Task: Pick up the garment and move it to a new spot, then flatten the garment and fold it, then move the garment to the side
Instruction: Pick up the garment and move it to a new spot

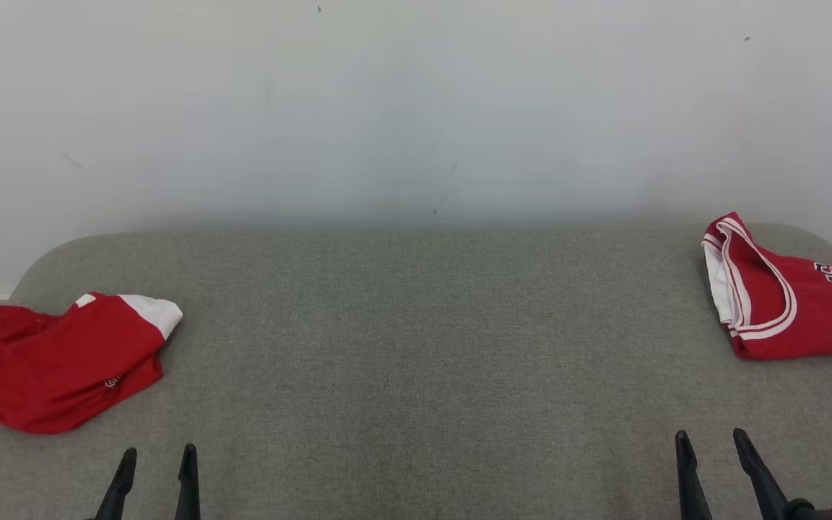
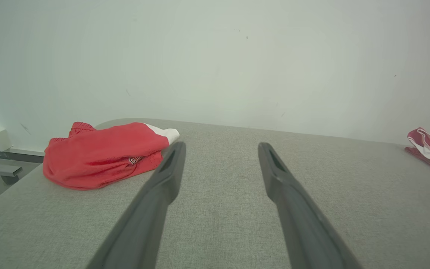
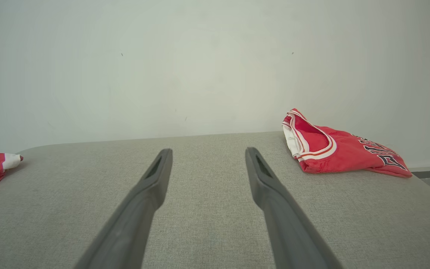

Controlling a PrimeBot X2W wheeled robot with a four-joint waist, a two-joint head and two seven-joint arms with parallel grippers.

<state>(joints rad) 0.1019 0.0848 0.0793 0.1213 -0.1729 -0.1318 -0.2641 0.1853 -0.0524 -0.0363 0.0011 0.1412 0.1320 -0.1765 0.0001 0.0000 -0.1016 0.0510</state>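
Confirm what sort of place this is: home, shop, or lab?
Likely a lab or test room set up for cloth handling: a grey fabric-covered table against a plain white wall, with a red garment and a red lettered jersey at its two ends.

The jersey (image 1: 770, 318) (far right) runs past the head view's edge.

Red garment (image 1: 62, 365) with a white patch, red jersey (image 1: 784, 318) with white-striped trim, grey table (image 1: 416, 339).
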